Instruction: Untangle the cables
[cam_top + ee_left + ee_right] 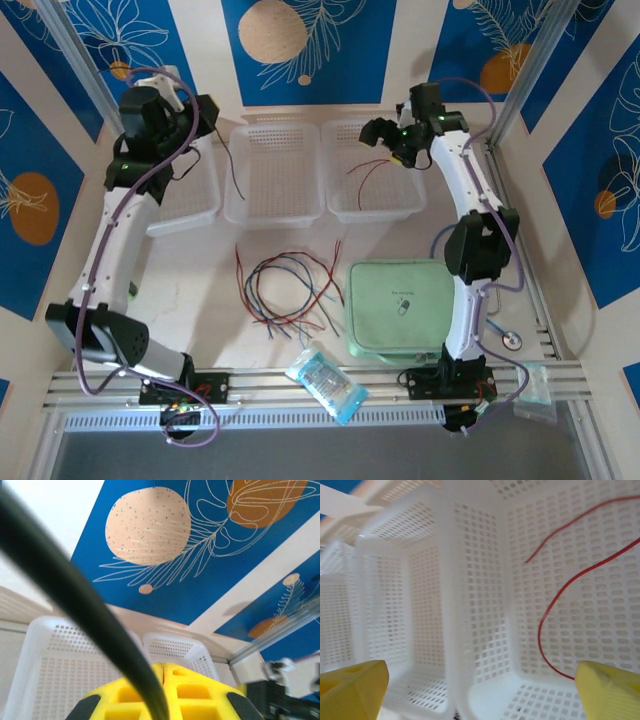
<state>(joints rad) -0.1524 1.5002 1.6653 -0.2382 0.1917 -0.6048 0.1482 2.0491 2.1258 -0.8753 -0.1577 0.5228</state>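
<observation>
My R gripper (480,680), fingers wide apart, hangs over the 1 o'clock basket (375,215), red wire (555,605) inside. L gripper (162,680) pinched tight, maybe on black wire (233,168). Pile of wires (290,290) at 7 o'clock left to do.

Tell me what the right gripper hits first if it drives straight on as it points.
Probably the white basket wall, where two baskets adjoin, dead ahead between the open right gripper's fingers. The red cable lies right of that line; depth is hard to judge.
</observation>
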